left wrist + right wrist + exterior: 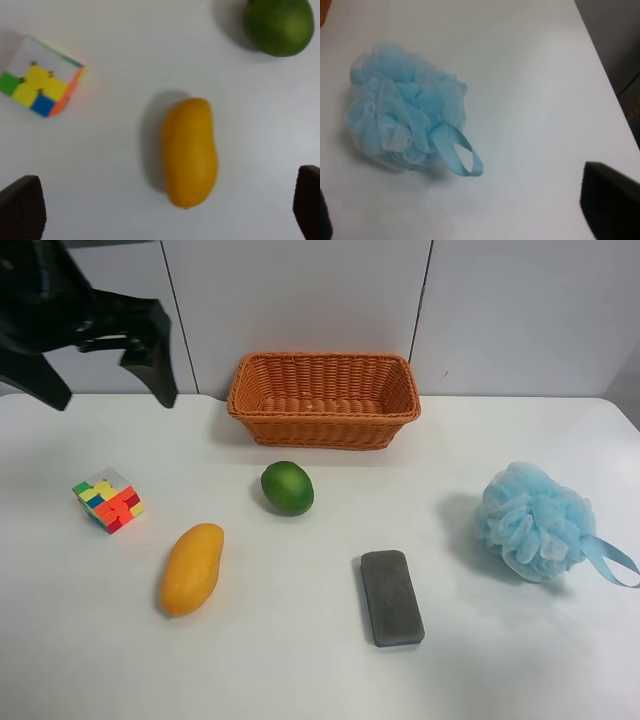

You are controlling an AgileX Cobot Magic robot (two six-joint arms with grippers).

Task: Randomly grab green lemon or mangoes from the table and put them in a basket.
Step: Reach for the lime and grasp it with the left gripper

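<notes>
The green lemon (287,487) lies on the white table (300,660), just in front of the orange wicker basket (323,398), which holds nothing I can see. The yellow-orange mango (192,568) lies to the lemon's front left. My left gripper (112,390) hangs open at the back left, raised above the table. In its wrist view the mango (190,151) lies below, between the spread fingers (22,205), with the lemon (279,25) beyond. My right gripper (467,210) is open and empty over the table; it is out of the exterior view.
A colourful puzzle cube (107,499) sits left of the mango, also in the left wrist view (40,82). A grey sponge block (391,597) lies front centre. A blue bath pouf (535,522) with a ribbon loop sits at the right (405,120), near the table edge.
</notes>
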